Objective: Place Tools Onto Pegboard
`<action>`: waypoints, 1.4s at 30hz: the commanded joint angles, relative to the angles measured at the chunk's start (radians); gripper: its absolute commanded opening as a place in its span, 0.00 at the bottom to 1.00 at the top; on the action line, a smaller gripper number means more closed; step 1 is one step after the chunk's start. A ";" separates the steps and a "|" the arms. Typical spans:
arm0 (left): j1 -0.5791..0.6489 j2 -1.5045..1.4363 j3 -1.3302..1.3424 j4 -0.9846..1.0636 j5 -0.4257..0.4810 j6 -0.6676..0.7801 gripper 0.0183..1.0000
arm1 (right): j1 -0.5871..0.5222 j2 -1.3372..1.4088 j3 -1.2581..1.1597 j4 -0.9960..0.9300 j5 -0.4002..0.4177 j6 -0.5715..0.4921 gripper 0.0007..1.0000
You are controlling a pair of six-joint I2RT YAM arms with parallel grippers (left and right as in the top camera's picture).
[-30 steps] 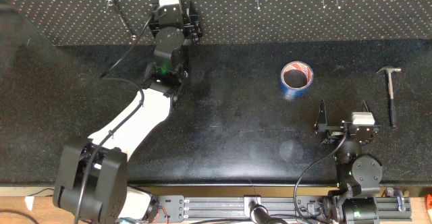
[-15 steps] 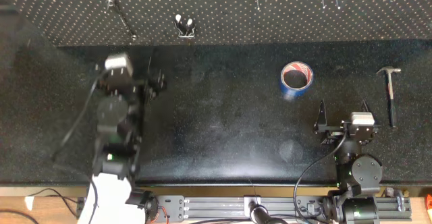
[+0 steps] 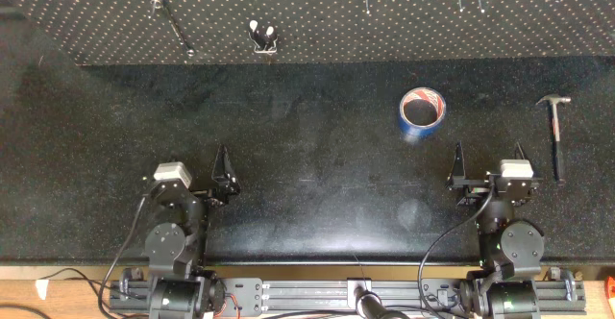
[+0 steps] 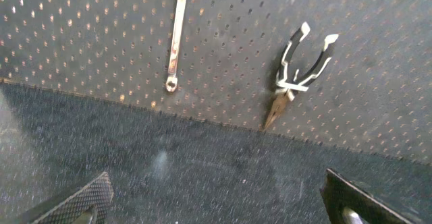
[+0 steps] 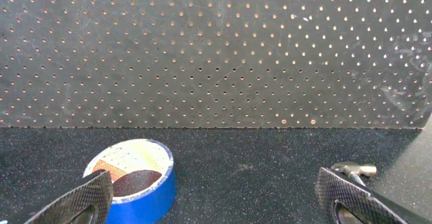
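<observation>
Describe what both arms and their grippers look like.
The left arm and right arm are black with rounded joint housings; each has a pale boxy wrist module and a looping black cable. The left gripper and right gripper have black fingers with cross-hatched pads.

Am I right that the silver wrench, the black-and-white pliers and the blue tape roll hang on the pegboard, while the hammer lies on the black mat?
Not quite: the blue tape roll lies on the black mat, as the top view shows. The silver wrench, black-and-white pliers and dark-handled hammer are as you say.
</observation>
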 commanded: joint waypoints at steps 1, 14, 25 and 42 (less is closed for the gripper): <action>-0.009 -0.033 -0.002 -0.009 0.003 0.009 1.00 | 0.008 -0.004 -0.003 -0.006 0.012 -0.013 0.98; -0.008 -0.031 -0.002 -0.010 0.003 0.009 1.00 | 0.008 -0.004 -0.003 -0.006 0.012 -0.014 0.98; -0.009 -0.022 -0.002 -0.008 0.011 0.264 1.00 | 0.008 -0.004 -0.003 -0.006 0.012 -0.014 0.98; -0.008 -0.022 -0.002 -0.008 0.011 0.298 1.00 | 0.004 -0.003 0.005 -0.007 0.027 0.002 0.98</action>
